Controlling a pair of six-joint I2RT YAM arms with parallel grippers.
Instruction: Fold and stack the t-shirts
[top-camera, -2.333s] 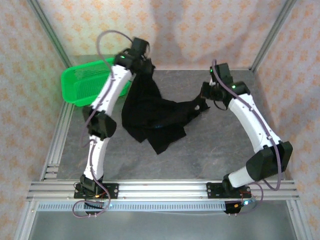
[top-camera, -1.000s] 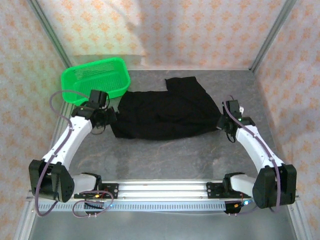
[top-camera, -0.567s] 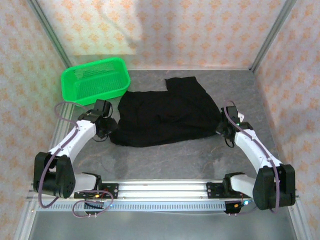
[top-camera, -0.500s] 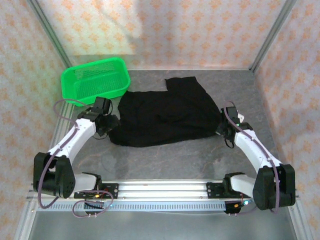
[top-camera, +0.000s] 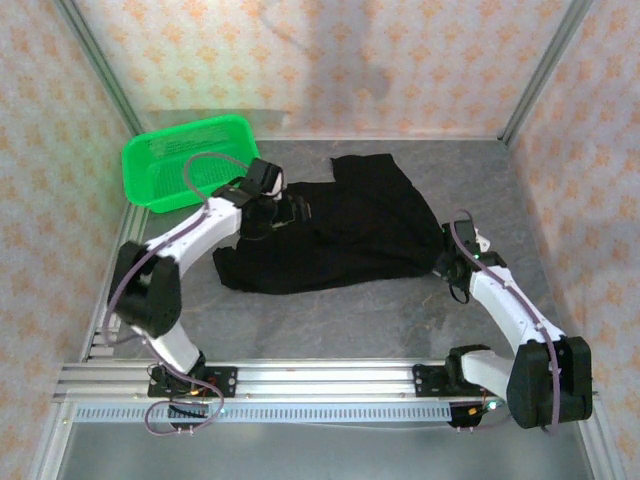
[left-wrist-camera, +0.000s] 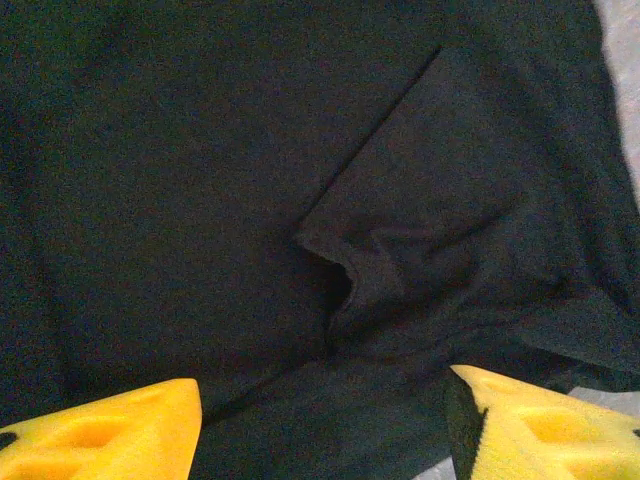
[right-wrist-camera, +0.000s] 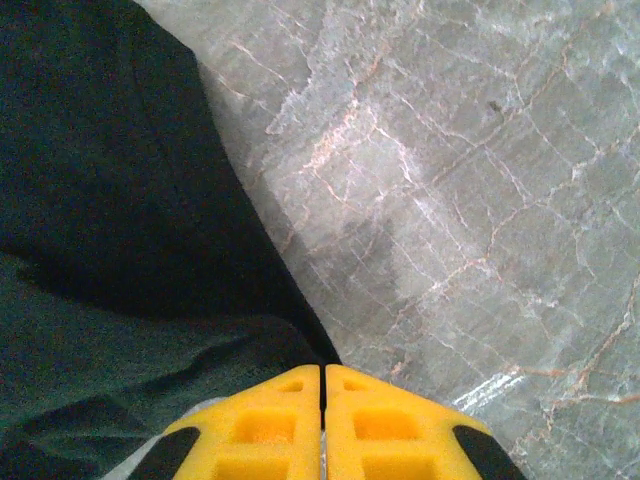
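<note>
One plain black short-sleeved cloth t-shirt (top-camera: 340, 235) lies spread but rumpled across the middle of the grey marbled stone-look table (top-camera: 330, 320), with a flap reaching toward the far wall.

The cloth is plain in all three views. The walls around the cell carry a repeating pale orange floral motif.

The t-shirt's near hem runs in a shallow curve from left to right. Its far left edge lies just beside the near right corner of the bright green plastic mesh basket (top-camera: 190, 160), which sits in the far left corner. Its right edge ends at the right gripper (top-camera: 443, 262).

In the right wrist view, the right gripper (right-wrist-camera: 322, 375) has its yellow fingers pressed together with only a thin seam between them. The tip sits right at the edge of the t-shirt (right-wrist-camera: 100, 200). I cannot tell whether any cloth is pinched. Bare table (right-wrist-camera: 450, 200) lies to the right of that edge.

The left gripper (top-camera: 288, 212) hangs over the far left part of the garment. In the left wrist view, the left gripper (left-wrist-camera: 320, 400) has its yellow fingers standing wide apart with nothing held. Below it the t-shirt (left-wrist-camera: 250, 200) shows a diagonal fold line and a small pucker.

Bare table lies in a broad band between the near hem and the aluminium frame rail (top-camera: 320, 375). There is more along the right side and in a strip by the far wall.
</note>
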